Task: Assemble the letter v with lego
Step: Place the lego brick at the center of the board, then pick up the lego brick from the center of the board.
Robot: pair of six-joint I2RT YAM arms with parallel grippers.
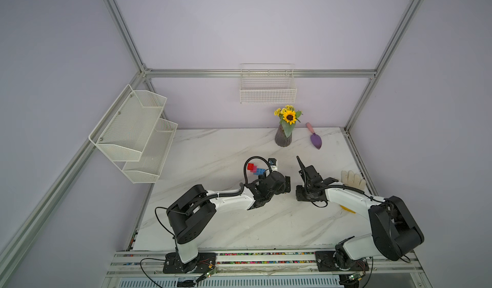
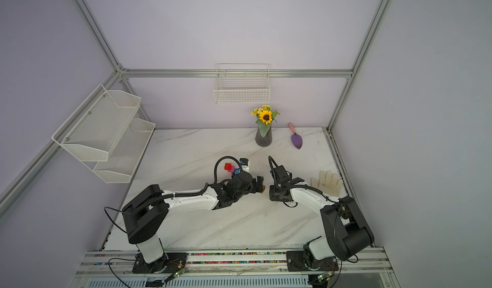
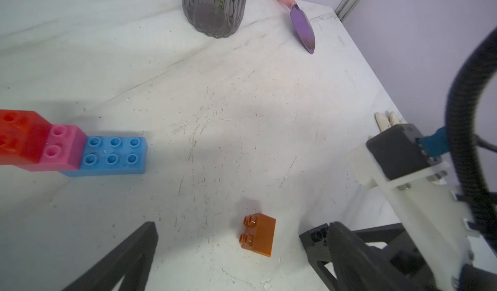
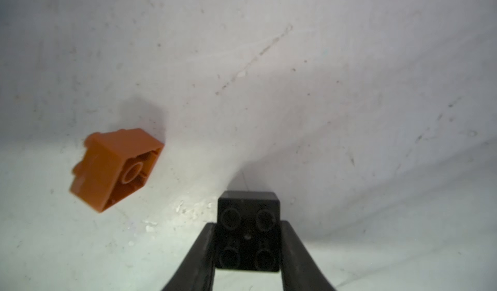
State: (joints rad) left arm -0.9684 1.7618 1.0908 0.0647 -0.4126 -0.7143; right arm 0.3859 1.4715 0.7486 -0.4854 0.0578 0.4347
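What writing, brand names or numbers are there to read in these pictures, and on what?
None can be read in any view.
Studs of the long light-blue plastic brick: no lettering shows.
Studs of the square black plastic brick: blurred rings only.
Small dark label at the front edge: too small to read.

Three joined, two loose
Red brick (image 3: 18, 133), pink brick (image 3: 61, 147) and blue brick (image 3: 115, 152) stepped together; orange-brown brick (image 3: 262, 234) on its side; black brick (image 4: 248, 222) studs-up.

Five bricks (image 3: 115, 152), one vase (image 3: 215, 7), one trowel (image 3: 302, 28)
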